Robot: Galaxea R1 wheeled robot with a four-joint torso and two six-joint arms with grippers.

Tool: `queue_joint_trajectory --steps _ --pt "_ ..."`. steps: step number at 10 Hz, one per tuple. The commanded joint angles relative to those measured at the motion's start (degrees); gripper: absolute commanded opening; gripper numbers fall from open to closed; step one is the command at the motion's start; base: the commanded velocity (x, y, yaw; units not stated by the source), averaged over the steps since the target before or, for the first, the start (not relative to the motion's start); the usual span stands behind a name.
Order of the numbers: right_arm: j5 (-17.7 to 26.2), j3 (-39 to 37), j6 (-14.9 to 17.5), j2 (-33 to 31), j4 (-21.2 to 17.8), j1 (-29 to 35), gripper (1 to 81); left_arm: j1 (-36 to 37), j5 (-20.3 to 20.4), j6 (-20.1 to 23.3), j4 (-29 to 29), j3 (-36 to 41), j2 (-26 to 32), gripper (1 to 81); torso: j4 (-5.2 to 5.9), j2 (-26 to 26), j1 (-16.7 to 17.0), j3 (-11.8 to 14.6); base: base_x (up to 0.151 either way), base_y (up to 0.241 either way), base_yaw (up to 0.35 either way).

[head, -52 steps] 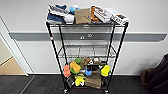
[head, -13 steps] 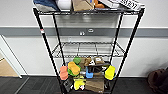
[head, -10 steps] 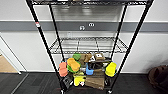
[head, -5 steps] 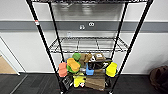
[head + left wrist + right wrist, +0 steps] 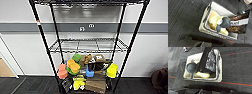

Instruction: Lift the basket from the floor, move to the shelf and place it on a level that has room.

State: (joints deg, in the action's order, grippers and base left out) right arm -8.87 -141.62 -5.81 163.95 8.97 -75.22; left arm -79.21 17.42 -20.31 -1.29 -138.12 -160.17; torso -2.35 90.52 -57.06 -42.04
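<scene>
Straight ahead of you in the head view stands the shelf, its black posts running up past the wall behind. The level you want, the middle wire tier, lies bare across its grid. Below it the lowest tier is crowded: orange, green, yellow and blue foam shapes at the left and middle, a brown cardboard box at the near edge, a yellow block at the right.

Both wrist cameras look down on the basket, which sits on the dark carpet floor. Its dotted weave side and pale rim are plain to see. Inside it lie a yellow plush toy with a dark grey head and a dark printed packet (the lettering is only partly readable).

You cannot tell how either gripper's fingers stand, but neither has hold of the basket.
</scene>
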Motion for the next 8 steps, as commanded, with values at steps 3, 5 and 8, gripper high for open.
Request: queue_joint_trajectory --steps 3,5,8 --pt "3.95 0.48 -0.07 -1.76 -0.27 7.57 81.1 9.55 -12.04 -0.17 -1.35 8.11 6.43 81.1 0.00 9.32 -5.94 -5.40 0.000 0.000 0.000" --pt "5.36 1.52 -1.12 -2.29 -0.36 9.77 81.1 12.01 -15.31 -0.17 -0.82 8.74 6.79 81.1 0.00 12.05 -7.65 -7.13 0.000 0.000 0.000" --pt "7.03 5.40 -3.59 -3.96 -0.36 12.67 81.1 14.83 -17.24 -0.17 -0.21 8.92 6.97 81.1 0.00 17.47 -11.10 -8.40 0.000 0.000 0.000"
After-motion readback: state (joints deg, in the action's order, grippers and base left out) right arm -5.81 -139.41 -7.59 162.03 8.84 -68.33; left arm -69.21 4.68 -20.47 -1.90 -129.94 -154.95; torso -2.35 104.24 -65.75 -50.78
